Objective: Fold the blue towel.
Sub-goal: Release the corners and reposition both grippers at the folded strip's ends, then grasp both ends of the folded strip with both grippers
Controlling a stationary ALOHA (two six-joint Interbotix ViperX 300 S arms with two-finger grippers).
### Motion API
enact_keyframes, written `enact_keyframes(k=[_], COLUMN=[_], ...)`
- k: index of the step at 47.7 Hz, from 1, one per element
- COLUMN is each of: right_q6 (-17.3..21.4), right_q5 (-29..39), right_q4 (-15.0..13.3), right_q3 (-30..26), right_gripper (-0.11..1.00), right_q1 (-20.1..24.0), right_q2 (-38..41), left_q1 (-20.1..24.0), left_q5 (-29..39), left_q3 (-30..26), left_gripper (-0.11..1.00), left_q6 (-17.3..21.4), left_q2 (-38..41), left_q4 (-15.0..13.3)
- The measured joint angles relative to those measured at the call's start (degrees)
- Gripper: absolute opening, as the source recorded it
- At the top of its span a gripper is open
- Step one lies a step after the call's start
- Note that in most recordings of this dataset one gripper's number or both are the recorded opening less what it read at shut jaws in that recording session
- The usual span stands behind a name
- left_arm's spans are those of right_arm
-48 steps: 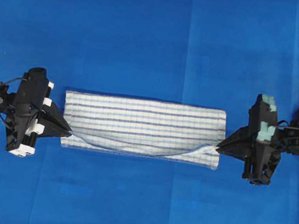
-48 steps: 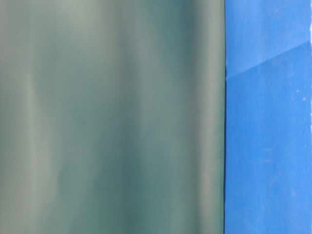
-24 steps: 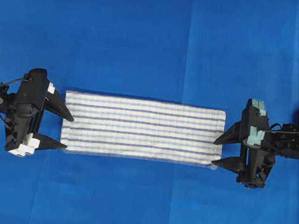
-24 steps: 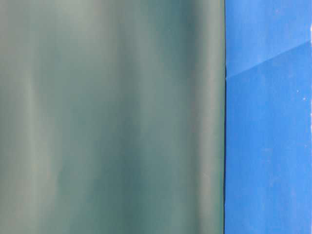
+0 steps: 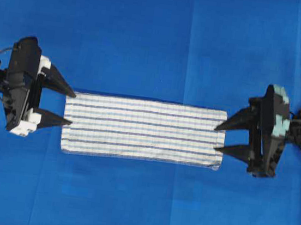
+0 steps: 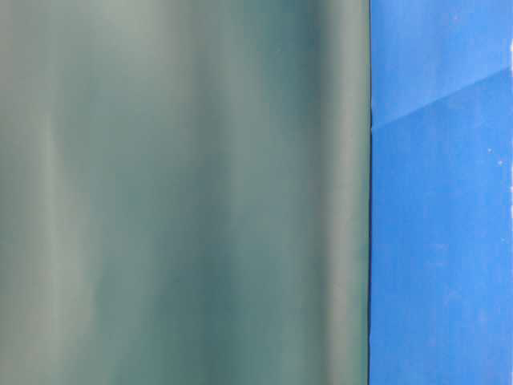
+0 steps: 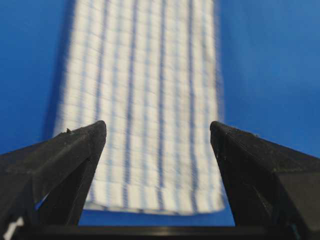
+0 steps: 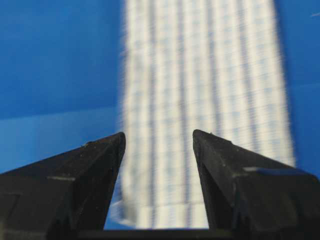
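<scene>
The blue-striped white towel [image 5: 143, 129] lay flat on the counter [image 5: 159, 42] as a long narrow strip, apparently folded lengthwise; further folding seemingly remained. Left tool [image 5: 68, 107] and right tool [image 5: 219, 138] stood apart, holding nothing

The left gripper [image 5: 69, 107] is hanging with its jaws spread wide, gripping nothing, its fingertips [image 7: 97, 131] pointing across toward the opposite arm. The right gripper [image 5: 217, 138] is facing it, jaws likewise spread wide and empty. Both wrists are lying roughly level, each black arm reaching in from its own side.
</scene>
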Motion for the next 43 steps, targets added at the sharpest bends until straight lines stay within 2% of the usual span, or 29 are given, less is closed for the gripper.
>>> enact_keyframes(k=[10,19,28,43], right_q6=[-3.9,-4.9,-5.0,-4.9], right_q5=[0.0,0.0,-1.8,-5.4], right_q4=[0.0,0.0,0.1,2.3], right_q3=[0.0,0.0,0.0,0.0], right_gripper=[0.89,0.89,0.89,0.89], right_q1=[-6.5,-9.5,-10.3,-10.5], right_q2=[0.0,3.1,9.6,17.1], left_q1=[2.4,4.1,6.3,9.8], left_q5=[0.0,0.0,-0.3,-2.8], left_q3=[-0.1,-0.4,-0.6,-1.0], left_gripper=[0.80,0.80,0.80,0.80], left_q6=[3.7,4.2,4.3,4.4], left_q2=[0.0,1.9,7.7,15.5], left_q4=[0.1,0.1,0.1,0.2])
